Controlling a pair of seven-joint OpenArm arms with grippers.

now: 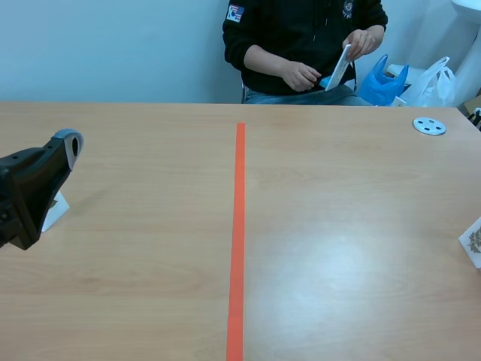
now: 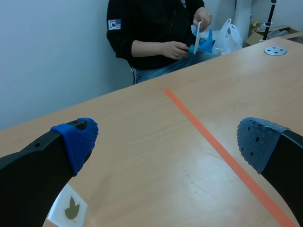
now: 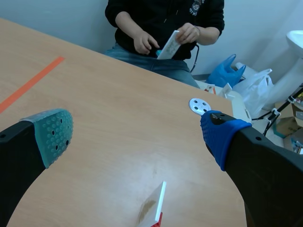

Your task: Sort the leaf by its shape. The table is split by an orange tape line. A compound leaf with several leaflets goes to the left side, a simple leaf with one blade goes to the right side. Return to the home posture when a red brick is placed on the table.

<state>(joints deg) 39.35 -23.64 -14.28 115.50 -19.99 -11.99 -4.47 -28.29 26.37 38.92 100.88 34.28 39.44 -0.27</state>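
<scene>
A white card with a small green lobed leaf [image 2: 70, 210] lies on the table under my left gripper's [image 2: 165, 142] left finger; in the scene view this card [image 1: 54, 210] peeks out beneath the left gripper [image 1: 64, 150], left of the orange tape line [image 1: 239, 241]. A second white card with a brownish leaf [image 3: 154, 208] stands tilted ahead of my right gripper [image 3: 137, 137]; it shows at the table's right edge [image 1: 473, 241]. Both grippers stand open, holding nothing. Across the table a person holds another white card [image 1: 338, 68] in both hands.
A round metal disc [image 1: 429, 126] lies at the table's far right corner. Blue and white plastic bags [image 1: 383, 83] sit behind the table beside the person. The tape line [image 2: 222, 156] runs just right of the left gripper.
</scene>
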